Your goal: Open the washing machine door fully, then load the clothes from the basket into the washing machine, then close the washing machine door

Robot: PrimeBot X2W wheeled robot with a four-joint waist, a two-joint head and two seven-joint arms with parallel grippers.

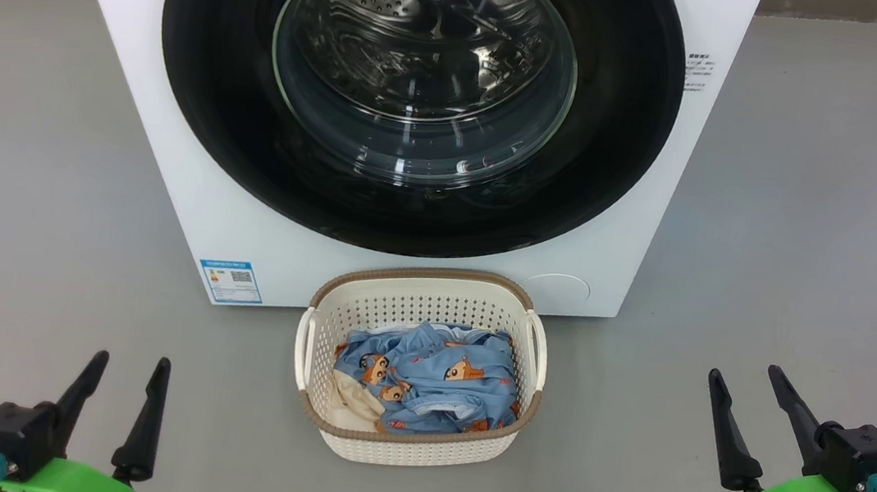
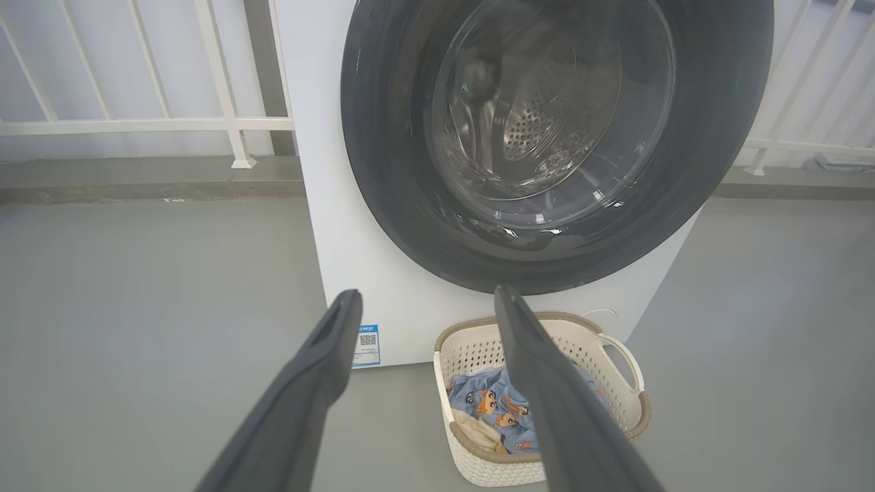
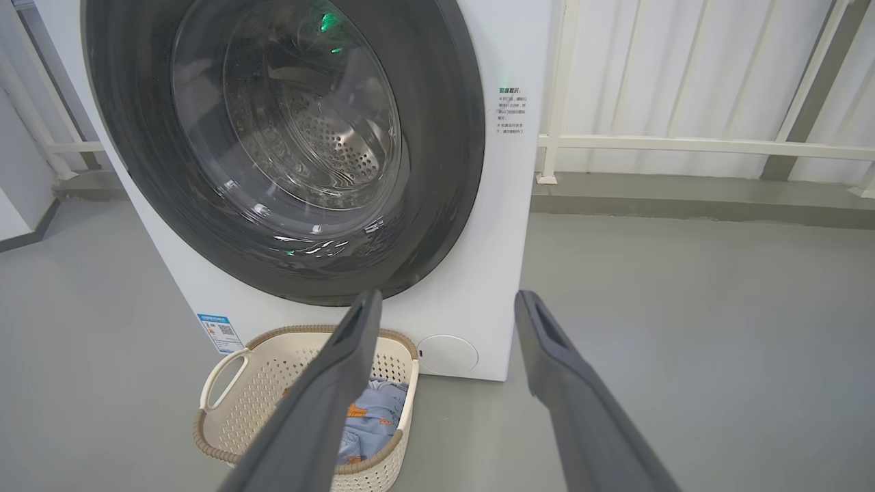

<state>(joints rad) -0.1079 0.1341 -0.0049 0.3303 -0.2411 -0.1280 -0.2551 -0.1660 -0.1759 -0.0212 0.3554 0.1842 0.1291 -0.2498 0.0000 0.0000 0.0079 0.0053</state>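
Head view: the washing machine door (image 1: pixel 217 89), a glossy black ring around a bulging glass window (image 1: pixel 423 71), sits shut against the front of the white washing machine (image 1: pixel 187 209), with the steel drum visible through the glass. The basket (image 1: pixel 418 281) stands on the grey floor (image 1: pixel 45 152) just in front of the machine, below the door, and the light blue printed clothes (image 1: pixel 431 385) lie bunched inside it with a cream piece at its near left corner. A blue energy label (image 1: pixel 230 281) is stuck low on the machine, left of the basket. The left gripper (image 1: pixel 130 364) and right gripper (image 1: pixel 744 376) hang on either side, well apart from the basket, both spread wide and empty. In the left wrist view a white railing (image 2: pixel 137 125) runs behind the machine.
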